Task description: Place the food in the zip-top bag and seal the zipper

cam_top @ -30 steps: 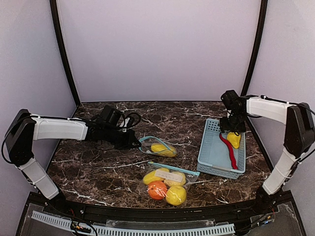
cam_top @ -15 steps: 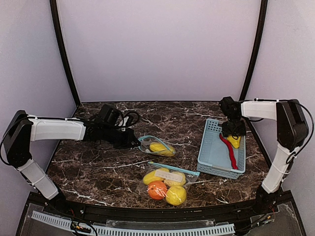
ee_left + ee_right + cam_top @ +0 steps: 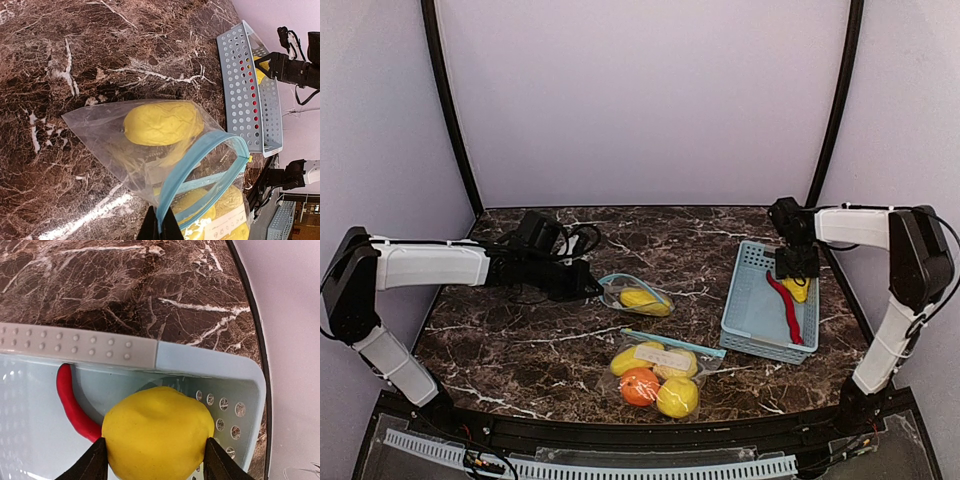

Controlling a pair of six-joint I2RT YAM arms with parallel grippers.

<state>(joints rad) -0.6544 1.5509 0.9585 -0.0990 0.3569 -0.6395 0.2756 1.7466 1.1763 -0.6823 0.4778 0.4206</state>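
End effector [image 3: 155,462] on right now grips yellow fruit [image 3: 157,425].

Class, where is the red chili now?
Top view, right side: the chili lies in the blue basket, beside the yellow fruit the right gripper straddles.

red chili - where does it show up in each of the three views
Top external: the red chili lies lengthwise in the blue basket, right of centre.
Left wrist: only red glimpses through the basket's side holes, upper right.
Right wrist: left of centre, curving behind the yellow fruit.
Shared landmark: the blue basket.
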